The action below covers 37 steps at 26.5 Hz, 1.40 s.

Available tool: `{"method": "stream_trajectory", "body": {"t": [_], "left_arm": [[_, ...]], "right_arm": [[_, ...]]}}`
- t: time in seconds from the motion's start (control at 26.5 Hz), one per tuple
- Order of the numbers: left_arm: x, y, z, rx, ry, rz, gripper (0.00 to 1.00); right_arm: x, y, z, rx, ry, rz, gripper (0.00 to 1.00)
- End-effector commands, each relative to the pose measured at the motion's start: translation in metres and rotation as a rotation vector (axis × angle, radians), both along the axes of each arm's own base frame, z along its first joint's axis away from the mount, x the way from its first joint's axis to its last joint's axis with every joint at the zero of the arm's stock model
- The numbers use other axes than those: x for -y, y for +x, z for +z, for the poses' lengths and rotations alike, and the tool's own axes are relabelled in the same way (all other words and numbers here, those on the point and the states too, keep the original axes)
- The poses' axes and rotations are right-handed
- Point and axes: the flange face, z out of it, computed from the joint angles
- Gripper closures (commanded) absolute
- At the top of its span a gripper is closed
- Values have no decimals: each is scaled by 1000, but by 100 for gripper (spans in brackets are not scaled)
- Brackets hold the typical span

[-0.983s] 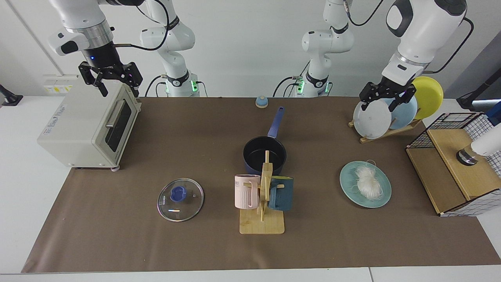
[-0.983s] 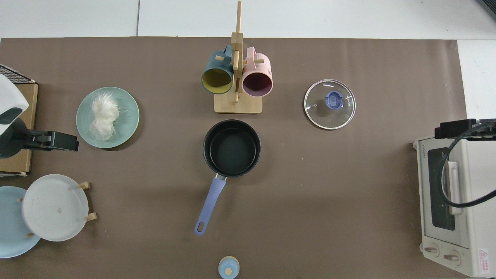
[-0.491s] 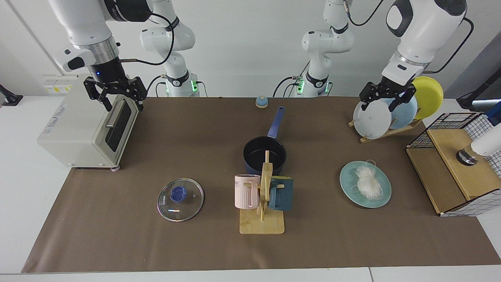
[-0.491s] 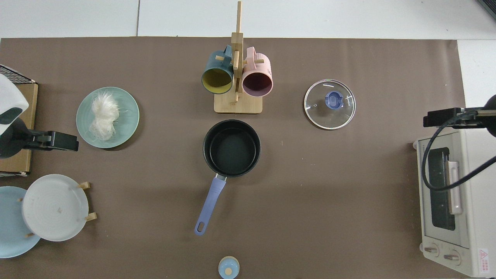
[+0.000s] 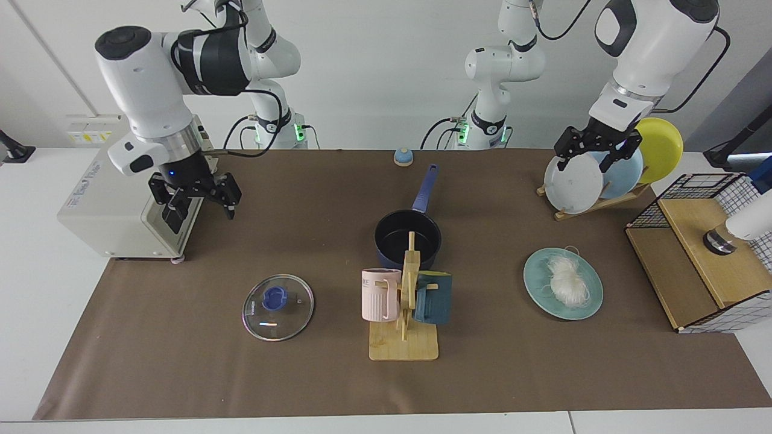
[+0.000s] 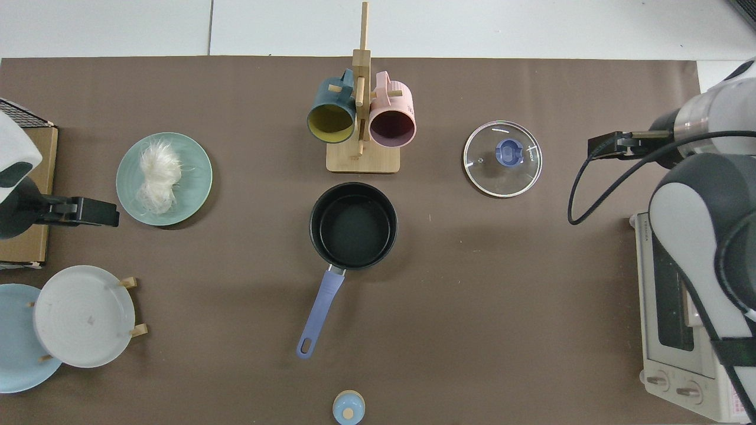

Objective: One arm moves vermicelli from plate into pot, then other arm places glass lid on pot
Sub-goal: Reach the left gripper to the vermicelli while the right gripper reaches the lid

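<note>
Brown mat (image 5: 512,374) covers white table (image 5: 36,289); white wall (image 5: 374,72) behind.

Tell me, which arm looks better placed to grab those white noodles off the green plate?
The left. Its open gripper hangs by the dish rack, on the same side as the tangle of white vermicelli on the round teal-green plate.

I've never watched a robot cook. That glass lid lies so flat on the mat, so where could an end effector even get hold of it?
By the blue knob at the centre of the glass lid, coming straight down from above. The lid lies flat with its thin rim against the mat, leaving little to pinch at the edge, while the knob stands up as the only raised part. The right end effector, open, is probably the nearer one.
</note>
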Motion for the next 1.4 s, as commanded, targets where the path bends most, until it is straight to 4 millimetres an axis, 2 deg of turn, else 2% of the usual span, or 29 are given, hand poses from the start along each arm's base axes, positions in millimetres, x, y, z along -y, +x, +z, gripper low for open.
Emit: {"method": "stream_trajectory", "body": {"t": [0.0,0.11,0.26,0.42,0.49,0.68,0.76,0.87,0.98,1.17,1.36], "left_arm": [[-9,21,-14,71,15,6,0],[-12,40,-32,96,20,15,0],[-14,66,-65,122,17,23,0],[-31,94,-106,149,25,43,0],[-31,108,-132,131,28,37,0],[-33,131,-176,146,36,19,0],[-32,138,-200,149,37,17,0],[-31,143,-219,157,40,13,0],[-33,147,-239,146,42,13,0],[-34,145,-269,117,32,24,0],[-33,139,-281,90,31,24,0]], "right_arm": [[-7,20,-31,10,15,-30,0],[-7,28,-47,13,12,-32,0],[-13,37,-71,6,9,-29,0],[-17,48,-94,17,6,-23,0],[-21,52,-106,17,3,-16,0],[-26,65,-141,18,4,-8,0],[-33,68,-151,25,11,2,0],[-39,73,-161,40,14,1,0],[-56,82,-169,51,26,3,0],[-72,94,-187,51,41,6,0],[-83,98,-201,61,55,-1,0]]}}
